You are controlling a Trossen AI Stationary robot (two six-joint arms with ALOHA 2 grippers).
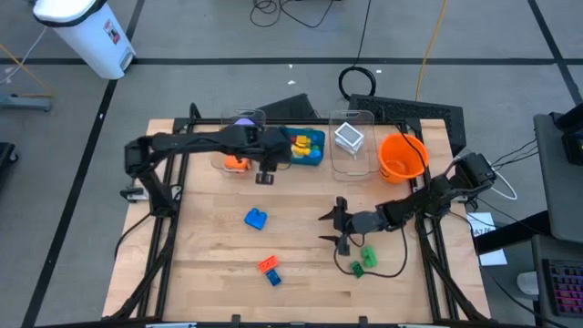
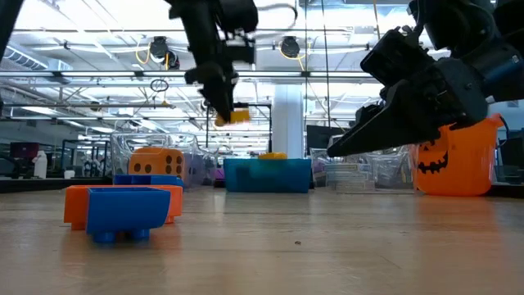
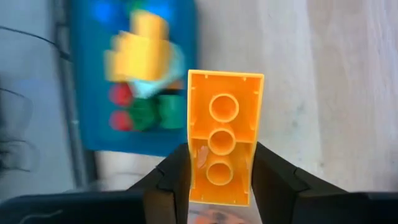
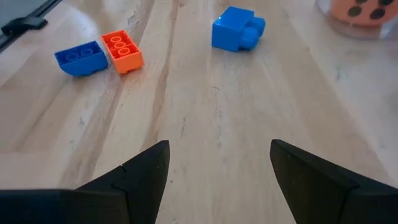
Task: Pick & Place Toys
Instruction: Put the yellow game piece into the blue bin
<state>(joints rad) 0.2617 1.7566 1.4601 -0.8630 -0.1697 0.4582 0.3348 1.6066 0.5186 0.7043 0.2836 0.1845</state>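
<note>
Toys lie scattered around the teal tray [image 1: 308, 146]: a yellow brick [image 3: 222, 140] is pinched in the left gripper [image 3: 219, 180], raised just beside that tray. Well away from it, the right gripper [image 1: 333, 226] hangs spread near the green bricks [image 1: 364, 258], with a blue brick [image 1: 256, 219] ahead of it.

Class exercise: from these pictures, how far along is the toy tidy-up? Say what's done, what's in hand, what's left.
Done: several bricks already lie in the teal tray. In hand: the left gripper holds a yellow brick above the table near that tray. Left: a blue brick, an orange and blue pair and green bricks by the open right gripper.
</note>
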